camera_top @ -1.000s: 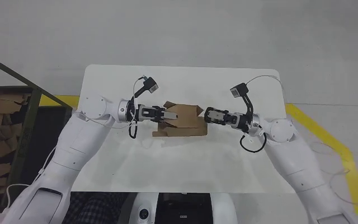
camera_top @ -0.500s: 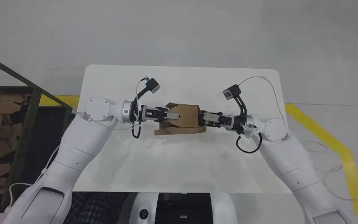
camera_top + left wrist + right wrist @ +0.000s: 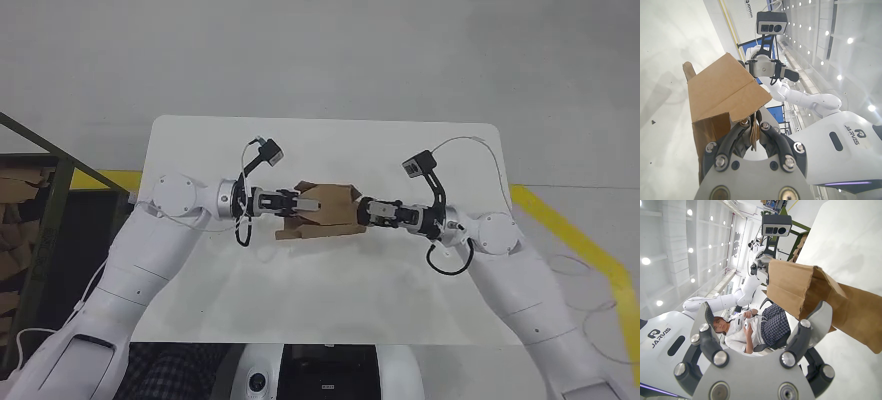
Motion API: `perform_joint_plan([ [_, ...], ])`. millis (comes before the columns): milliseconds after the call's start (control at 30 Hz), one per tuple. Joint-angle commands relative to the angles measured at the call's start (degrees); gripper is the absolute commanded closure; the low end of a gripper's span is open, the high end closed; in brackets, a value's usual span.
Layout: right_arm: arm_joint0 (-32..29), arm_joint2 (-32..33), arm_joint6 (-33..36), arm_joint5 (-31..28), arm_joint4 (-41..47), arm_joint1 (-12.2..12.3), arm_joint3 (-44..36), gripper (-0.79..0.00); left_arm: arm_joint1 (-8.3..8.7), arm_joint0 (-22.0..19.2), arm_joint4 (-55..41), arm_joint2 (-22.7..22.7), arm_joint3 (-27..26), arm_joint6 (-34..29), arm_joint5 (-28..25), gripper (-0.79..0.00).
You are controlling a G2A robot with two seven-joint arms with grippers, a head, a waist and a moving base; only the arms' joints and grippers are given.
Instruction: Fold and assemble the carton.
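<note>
A brown carton is held up, partly folded, above the middle of the white table, by my left gripper. My left gripper is at its left end, shut on a thin cardboard flap; the carton body rises beyond the fingers. My right gripper is at the carton's right end and stands open. One of its fingers rests against the carton's open end, while the other finger is well clear of it.
A green frame with cardboard sheets stands off the table's left side. A yellow floor line runs past the right edge. Bare table surface lies in front of and behind the carton.
My right gripper has moved left against the carton's end, and the carton has hardly shifted. The left gripper has kept its hold and barely moved.
</note>
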Motion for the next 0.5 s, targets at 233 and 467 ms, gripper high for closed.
perform_joint_plan([
  [233, 0.85, -0.86, 1.59, -0.17, 1.71, -0.51, 1.27, -0.785, -0.10, -0.23, -3.45, 0.14, 0.52, -4.02, 0.06, 0.000],
  [467, 1.45, -1.18, 3.18, 0.01, 2.81, -0.79, 2.48, -0.785, -0.19, -0.21, -3.40, 0.63, 0.50, -5.44, -0.33, 0.000],
])
